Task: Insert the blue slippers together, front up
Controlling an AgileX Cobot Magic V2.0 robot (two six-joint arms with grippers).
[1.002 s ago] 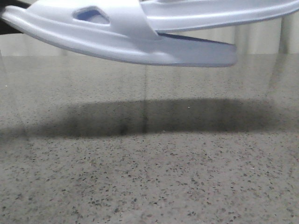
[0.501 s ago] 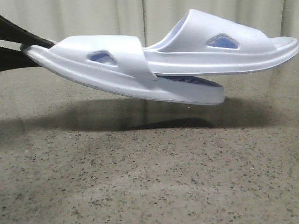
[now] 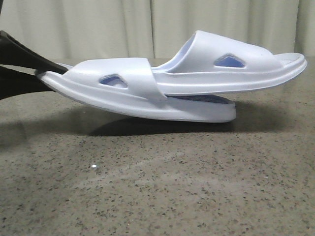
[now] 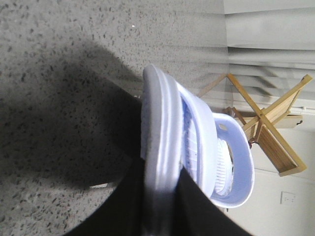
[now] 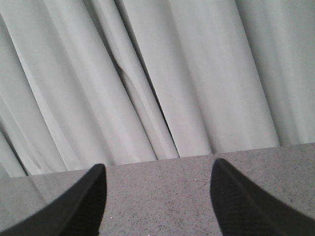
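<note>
The pale blue slippers are slotted together in the front view. The lower slipper (image 3: 147,101) slopes down to the right, and its right end is at or just above the table (image 3: 157,187). The upper slipper (image 3: 231,73) pokes through the lower one's strap and sticks out right. My left gripper (image 3: 47,73) is shut on the lower slipper's left end. In the left wrist view the gripper (image 4: 160,172) clamps that slipper's sole (image 4: 160,123) edge-on, with the other slipper (image 4: 231,167) behind it. My right gripper (image 5: 157,169) is open and empty, over bare table, away from the slippers.
The speckled grey table fills the front view, with a pale curtain (image 3: 147,24) behind it. The right gripper faces the same curtain (image 5: 162,73). A wooden folding rack (image 4: 266,123) and a wall socket (image 4: 287,197) stand beyond the table in the left wrist view.
My left gripper has lowered the joined slippers from the top of the front view down to the table. Their shadow has closed up beneath them.
</note>
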